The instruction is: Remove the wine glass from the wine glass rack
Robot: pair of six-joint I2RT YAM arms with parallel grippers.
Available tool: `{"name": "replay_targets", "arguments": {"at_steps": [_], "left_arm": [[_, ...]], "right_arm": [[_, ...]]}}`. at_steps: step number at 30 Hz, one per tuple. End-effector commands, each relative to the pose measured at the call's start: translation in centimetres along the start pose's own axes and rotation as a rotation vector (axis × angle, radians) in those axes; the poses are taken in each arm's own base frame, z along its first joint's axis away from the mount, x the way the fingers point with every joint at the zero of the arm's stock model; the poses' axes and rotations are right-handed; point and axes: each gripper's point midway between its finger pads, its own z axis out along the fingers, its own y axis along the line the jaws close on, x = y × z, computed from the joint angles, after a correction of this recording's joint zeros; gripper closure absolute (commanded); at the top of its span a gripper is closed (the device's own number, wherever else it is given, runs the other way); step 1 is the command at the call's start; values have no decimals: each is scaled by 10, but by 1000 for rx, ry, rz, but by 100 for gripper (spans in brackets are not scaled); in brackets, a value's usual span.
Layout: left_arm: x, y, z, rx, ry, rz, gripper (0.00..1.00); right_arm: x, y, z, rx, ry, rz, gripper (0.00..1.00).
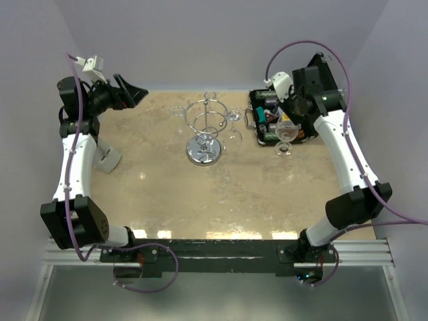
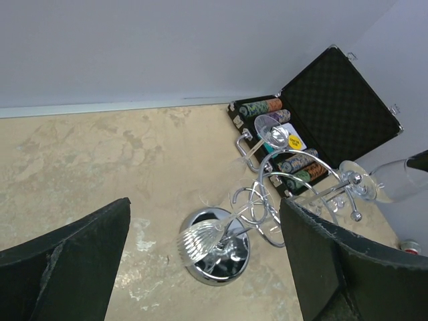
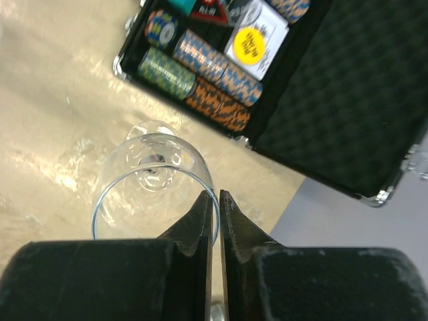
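Right hand (image 3: pixel 215 200), arm stretched far right, pinches rim of clear wine glass (image 3: pixel 144 180). Top view shows glass foot in the air above beige surface (image 1: pixel 167 200), apart from chrome wire rack (image 1: pixel 204 130). Left hand (image 1: pixel 134 93) released, empty.

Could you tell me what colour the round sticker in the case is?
Yellow; the sticker shows best in the right wrist view.
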Motion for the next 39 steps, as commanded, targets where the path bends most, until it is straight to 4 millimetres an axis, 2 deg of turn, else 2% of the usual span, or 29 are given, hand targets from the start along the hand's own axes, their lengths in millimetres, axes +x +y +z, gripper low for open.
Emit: {"name": "replay_targets", "arguments": {"at_steps": [1, 7, 13, 19, 22, 26, 29, 32, 36, 39], "left_arm": [[-17, -2, 4, 10, -49, 53, 3], [-7, 5, 8, 3, -33, 36, 3], [1, 9, 11, -2, -16, 11, 3], [1, 12, 11, -7, -16, 15, 3], [3, 12, 12, -4, -11, 12, 3], [3, 11, 15, 4, -6, 7, 3], [3, 10, 16, 8, -5, 7, 3], [3, 9, 15, 7, -7, 9, 3], [4, 7, 13, 9, -7, 14, 3], [3, 5, 12, 12, -10, 14, 3]], "right_arm": [[8, -2, 2, -17, 3, -34, 100], [34, -16, 19, -38, 60, -15, 100], [48, -24, 29, -69, 73, 5, 100], [54, -6, 40, -155, 41, 17, 100], [52, -4, 43, -145, 8, 24, 100], [61, 2, 50, -155, 24, 26, 100], [62, 3, 47, -155, 22, 19, 100], [65, 4, 46, -152, 33, 16, 87], [67, 4, 39, -157, 51, 13, 76], [66, -2, 26, -124, 41, 0, 71]]}}
